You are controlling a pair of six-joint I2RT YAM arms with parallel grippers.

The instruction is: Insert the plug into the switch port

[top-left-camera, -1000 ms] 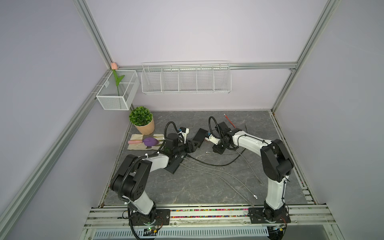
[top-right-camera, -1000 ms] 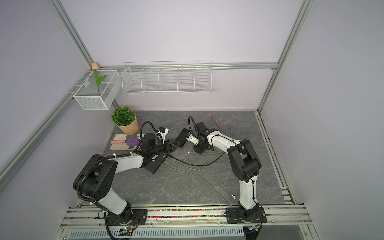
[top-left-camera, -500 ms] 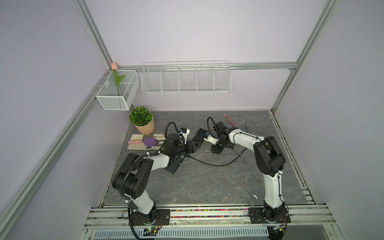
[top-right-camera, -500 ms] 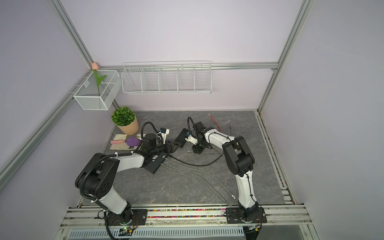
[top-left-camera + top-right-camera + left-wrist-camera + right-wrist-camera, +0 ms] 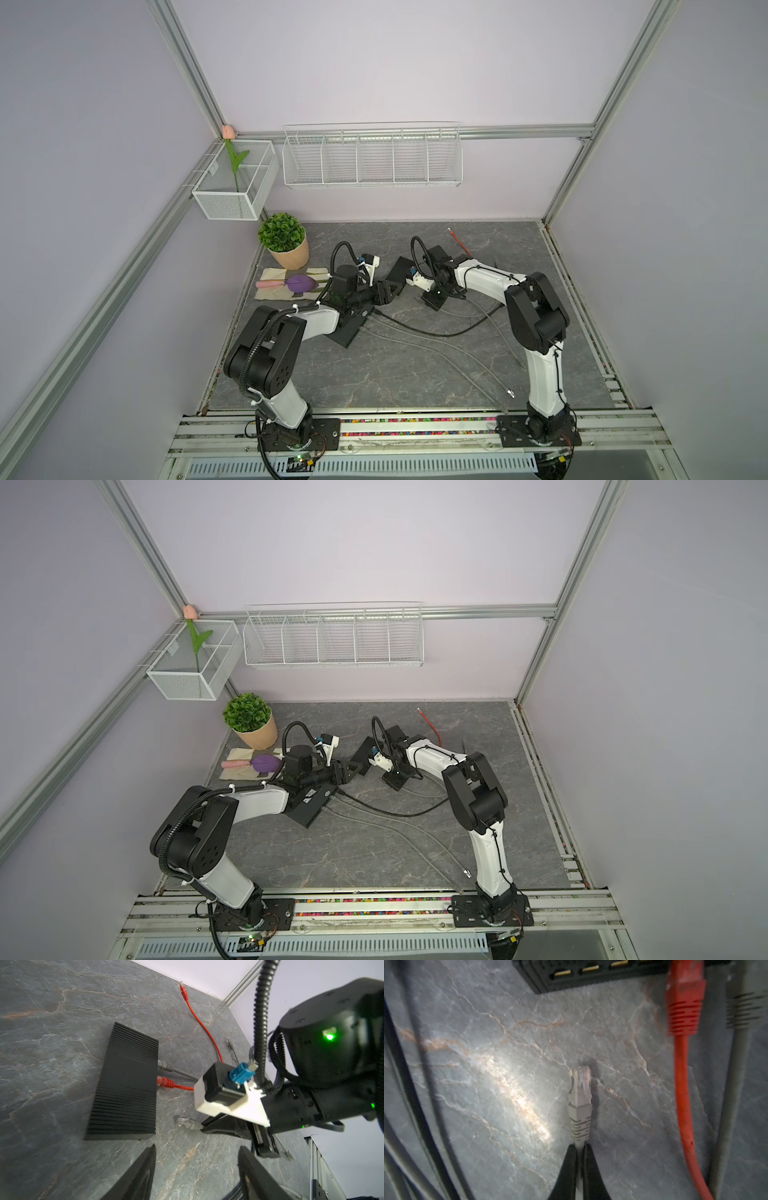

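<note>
**Two high eyes, two wrist eyes**

Both top views are taken from high above the front edge of the table [image 5: 353, 386], tilted down toward its back edge. Nearly the same whole scene is shared, both arms included. The left wrist view is taken low and near, past the left gripper [image 5: 197, 1147], facing the switch [image 5: 124, 1088] and the table's back right corner. The right wrist view is taken nearest of all, just above the surface, along the right gripper [image 5: 579, 1147] toward the switch's port side. The grey plug [image 5: 580, 1093] and red cable [image 5: 683, 1084] are shared by both wrist views.
</note>
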